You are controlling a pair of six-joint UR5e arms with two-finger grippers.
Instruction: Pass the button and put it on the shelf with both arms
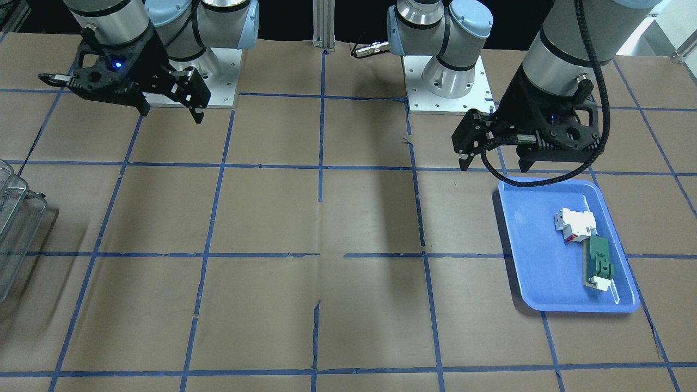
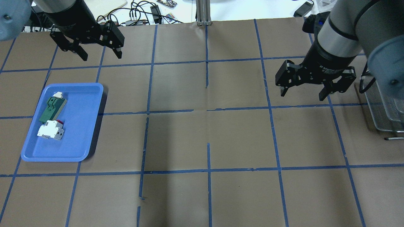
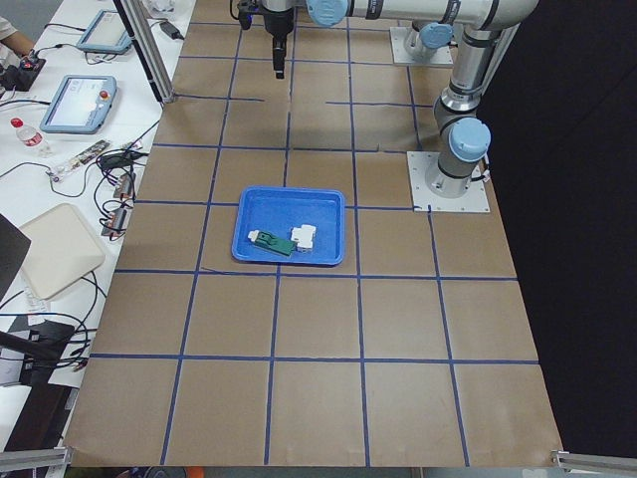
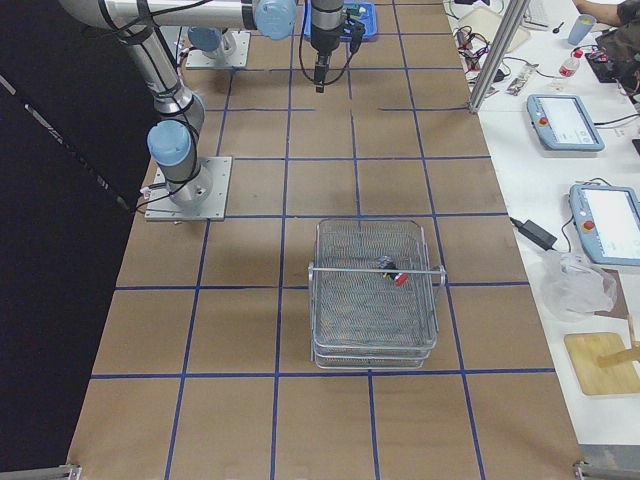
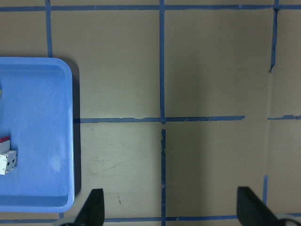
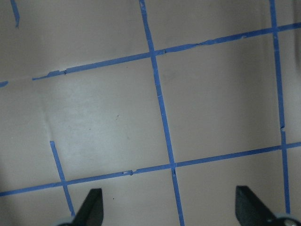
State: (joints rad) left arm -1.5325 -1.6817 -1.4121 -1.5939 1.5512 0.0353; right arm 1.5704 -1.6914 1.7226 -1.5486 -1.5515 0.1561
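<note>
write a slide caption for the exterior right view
Red-capped push button lying on the silver wire-mesh shelf, blue tray in the far background.

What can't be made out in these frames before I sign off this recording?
Button: seen only in exterior right, too small to tell how it lies.
Shelf: cut by the overhead view's edge, partly behind the right arm.
White-and-red block: cut by the left wrist view's edge.

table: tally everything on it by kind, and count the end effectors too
button: 1
shelf: 1
blue tray: 1
white-and-red block: 1
green-and-white part: 1
end effectors: 2 (left end effector, right end effector)
total: 7
</note>
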